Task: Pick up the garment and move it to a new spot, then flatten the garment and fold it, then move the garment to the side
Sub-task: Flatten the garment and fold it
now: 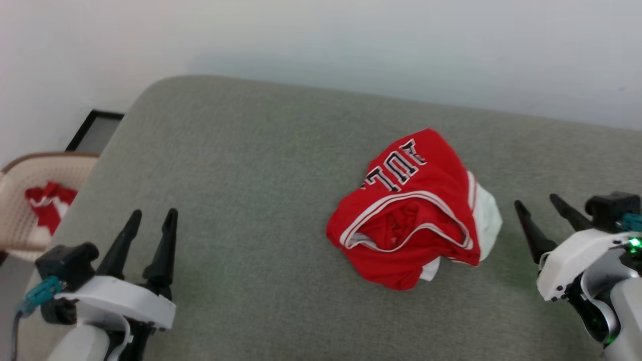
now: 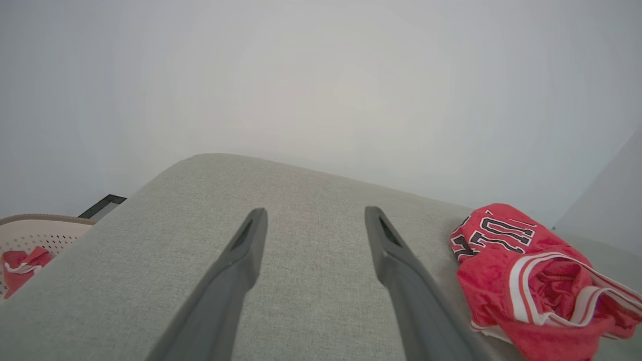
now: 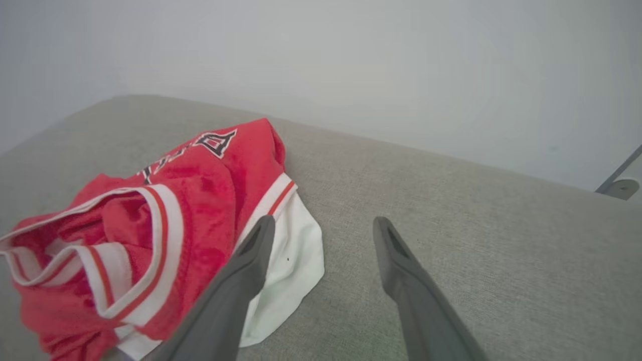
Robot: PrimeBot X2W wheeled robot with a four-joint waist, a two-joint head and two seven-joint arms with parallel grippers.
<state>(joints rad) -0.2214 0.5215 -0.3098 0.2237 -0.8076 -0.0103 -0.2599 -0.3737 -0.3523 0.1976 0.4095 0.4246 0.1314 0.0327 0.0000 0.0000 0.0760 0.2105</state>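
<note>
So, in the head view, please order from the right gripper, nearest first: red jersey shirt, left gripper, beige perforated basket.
1. Red jersey shirt, just left of the right gripper.
2. Left gripper, across the grey cushion.
3. Beige perforated basket, beyond the cushion's left edge.

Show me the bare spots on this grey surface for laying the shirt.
Widest bare patch: grey surface between left gripper and garment. Also the strip behind the garment, toward the wall. Tight: between garment and right gripper.
</note>
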